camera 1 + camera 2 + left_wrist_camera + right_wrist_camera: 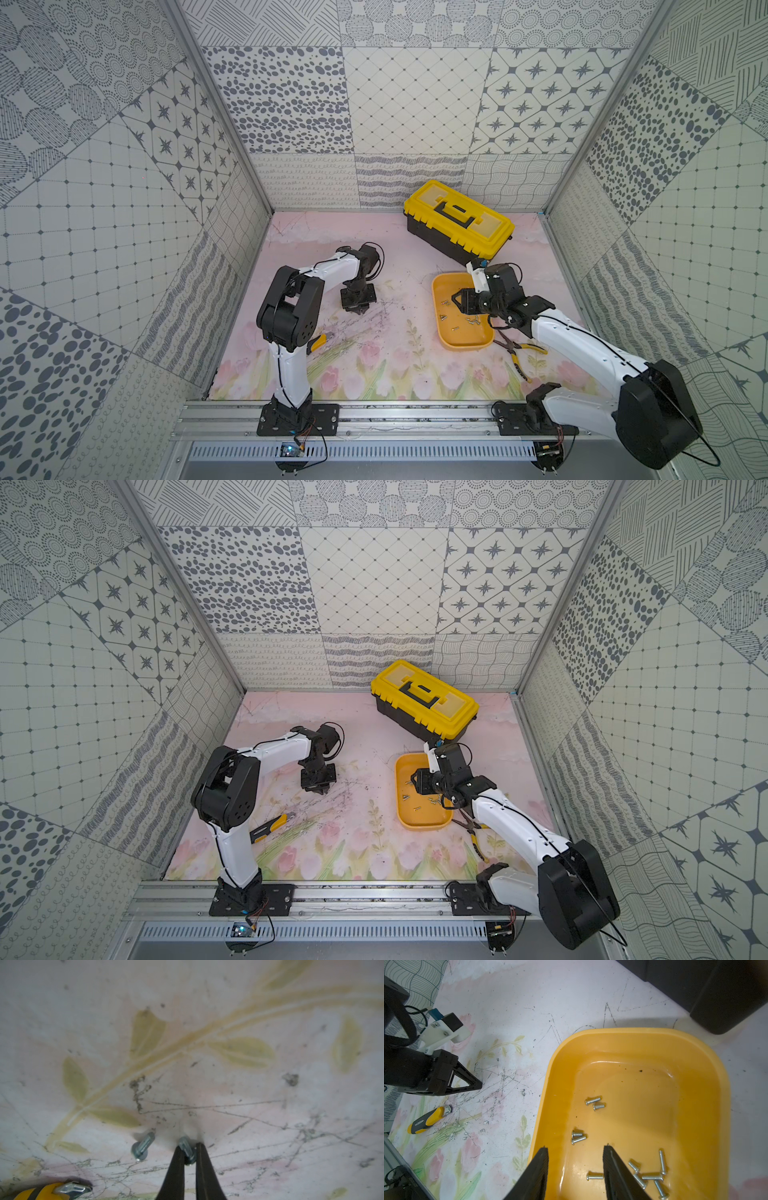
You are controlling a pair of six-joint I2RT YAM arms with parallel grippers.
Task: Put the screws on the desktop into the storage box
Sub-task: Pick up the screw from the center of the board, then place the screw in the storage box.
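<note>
On the desk [399, 340], left of centre, the left end effector [189, 1146] points down, its jaws tight against either side of one screw [187, 1150], seemingly pinching it. A second screw [142, 1147] lies just beside. To the right, the right end effector [576, 1147] hangs spread and empty over the storage box [695, 1047], where about ten screws [592, 1101] lie.

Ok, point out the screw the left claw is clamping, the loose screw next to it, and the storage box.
clamped screw [187, 1150]: left wrist view, on its threaded shank.
loose screw [143, 1144]: left wrist view, on the middle of its shank.
storage box [643, 1035]: right wrist view, on its bare rim.
</note>
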